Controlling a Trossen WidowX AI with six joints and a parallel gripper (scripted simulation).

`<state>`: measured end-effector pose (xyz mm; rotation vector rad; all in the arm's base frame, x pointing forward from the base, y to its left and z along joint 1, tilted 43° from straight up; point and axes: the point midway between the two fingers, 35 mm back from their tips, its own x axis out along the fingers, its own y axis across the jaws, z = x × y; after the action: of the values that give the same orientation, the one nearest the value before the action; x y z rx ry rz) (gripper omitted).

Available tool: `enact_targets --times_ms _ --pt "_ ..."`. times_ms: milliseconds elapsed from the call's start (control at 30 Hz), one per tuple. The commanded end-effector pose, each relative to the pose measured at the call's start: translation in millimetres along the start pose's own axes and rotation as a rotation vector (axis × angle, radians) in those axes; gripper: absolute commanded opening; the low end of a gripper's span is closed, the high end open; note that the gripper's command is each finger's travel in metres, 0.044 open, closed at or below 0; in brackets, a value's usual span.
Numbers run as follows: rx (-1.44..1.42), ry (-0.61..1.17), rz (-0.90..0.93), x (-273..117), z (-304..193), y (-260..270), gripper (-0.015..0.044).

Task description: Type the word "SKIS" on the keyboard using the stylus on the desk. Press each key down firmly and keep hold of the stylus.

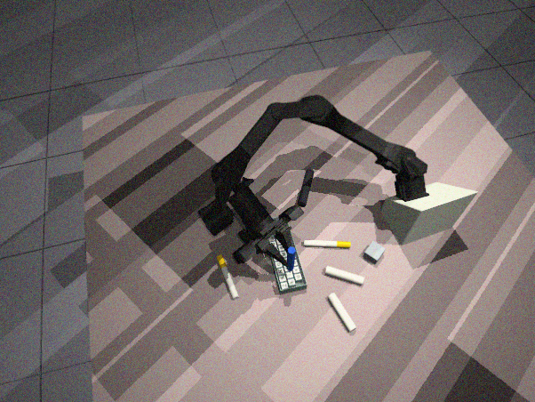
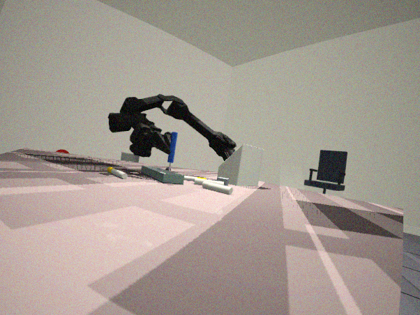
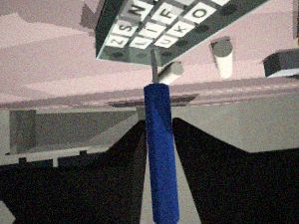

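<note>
My gripper (image 1: 283, 252) (image 2: 167, 146) (image 3: 158, 124) is shut on the blue stylus (image 1: 291, 258) (image 2: 172, 146) (image 3: 161, 158) and holds it roughly upright over the keyboard (image 1: 292, 280) (image 2: 164, 175) (image 3: 164, 24). The keyboard is a small dark green pad with white lettered keys, lying flat on the desk. In the wrist view the thin grey stylus tip (image 3: 153, 64) points at the row of keys nearest the keyboard's edge. In the side view the tip reaches down to about the key tops; I cannot tell whether it touches.
Two white markers with yellow caps (image 1: 326, 244) (image 1: 227, 276) and two plain white cylinders (image 1: 344, 275) (image 1: 341, 311) lie around the keyboard. A small grey cube (image 1: 374, 252) and a dark cylinder (image 1: 305, 187) lie nearby. The arm's base stands on a pale block (image 1: 427, 209).
</note>
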<state>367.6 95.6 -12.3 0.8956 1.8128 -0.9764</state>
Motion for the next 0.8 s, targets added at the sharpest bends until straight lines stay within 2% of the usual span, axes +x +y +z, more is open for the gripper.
enact_targets --times_ms 0,767 --pt "-0.006 -0.004 0.001 -0.2 1.4 0.3 0.0081" --pt "-0.006 -0.004 0.001 6.1 12.5 0.4 0.0081"
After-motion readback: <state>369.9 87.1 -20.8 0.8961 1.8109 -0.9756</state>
